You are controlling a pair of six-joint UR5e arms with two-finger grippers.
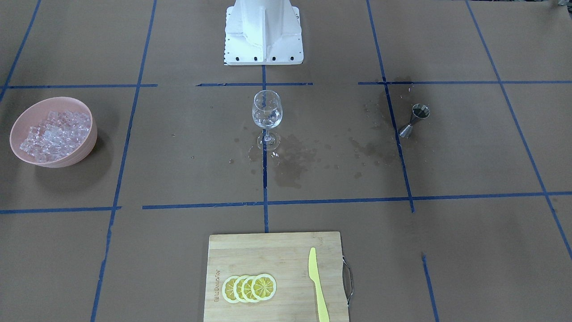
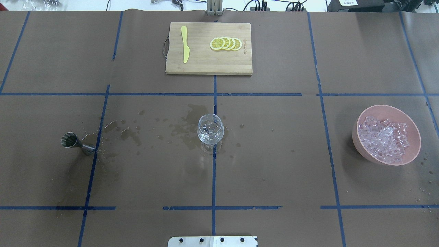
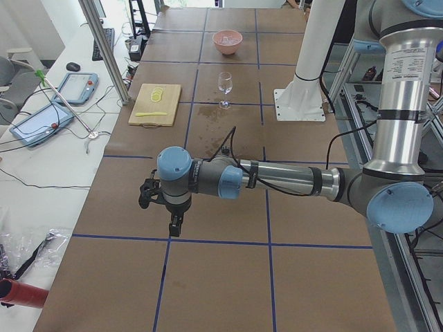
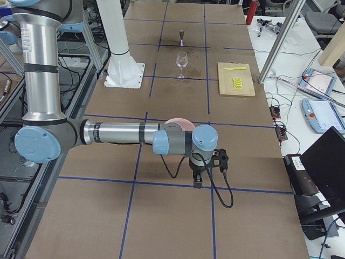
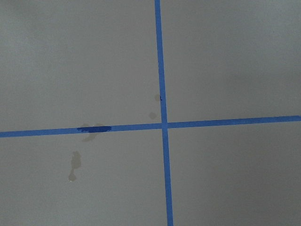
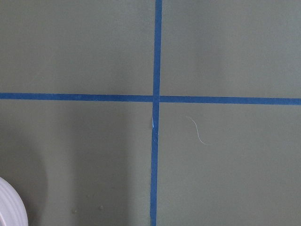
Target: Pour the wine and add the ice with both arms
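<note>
A clear wine glass (image 1: 267, 112) (image 2: 210, 129) stands upright at the table's middle, with a small measure of clear wine (image 2: 210, 137) low in its bowl. The ice (image 1: 53, 134) (image 2: 386, 139) is a heap of glassy cubes in a pink bowl (image 1: 77, 156) (image 2: 358, 142) on the robot's right. A steel jigger (image 1: 415, 120) (image 2: 76, 142) stands on the robot's left. My left gripper (image 3: 176, 225) and right gripper (image 4: 198, 181) hang over the table's ends, pointing down, far from the glass. They show only in the side views, so I cannot tell whether they are open or shut.
A wooden cutting board (image 1: 250, 255) (image 2: 205, 65) at the far edge carries lemon slices (image 2: 226, 44) and a yellow knife (image 2: 185, 48). Wet stains (image 1: 290, 161) darken the brown paper around the glass and jigger. The white pedestal (image 1: 263, 31) stands behind the glass.
</note>
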